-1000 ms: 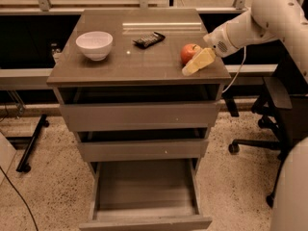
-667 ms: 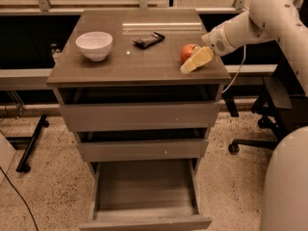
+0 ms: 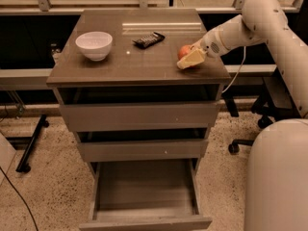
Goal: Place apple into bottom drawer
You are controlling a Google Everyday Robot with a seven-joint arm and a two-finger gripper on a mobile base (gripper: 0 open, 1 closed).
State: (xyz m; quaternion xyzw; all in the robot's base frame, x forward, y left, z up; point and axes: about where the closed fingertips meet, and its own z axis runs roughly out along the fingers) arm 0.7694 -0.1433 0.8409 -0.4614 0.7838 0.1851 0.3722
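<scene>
Shifted slightly leftward since a second ago, the gripper (image 3: 192,58) sits against the apple (image 3: 184,51) near the table's (image 3: 144,69) right edge; whether it grips the apple cannot be told. The apple is round, its stem direction unclear. The bottom drawer (image 3: 144,189) stands pulled out, bare grey floor showing. The white bowl (image 3: 94,44) is unmoved.

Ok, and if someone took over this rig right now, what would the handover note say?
The gripper is low over the cabinet top near its right edge, right up against the apple; a grasp is not confirmed.
The apple appears to rest on the cabinet top, not lifted.
The bottom drawer is pulled open, its floor bare.
Done: drawer open, arm at the apple.
Left: secure the apple, lift it, bring it down into the bottom drawer, release.
The white bowl and a small black object sit further left.
</scene>
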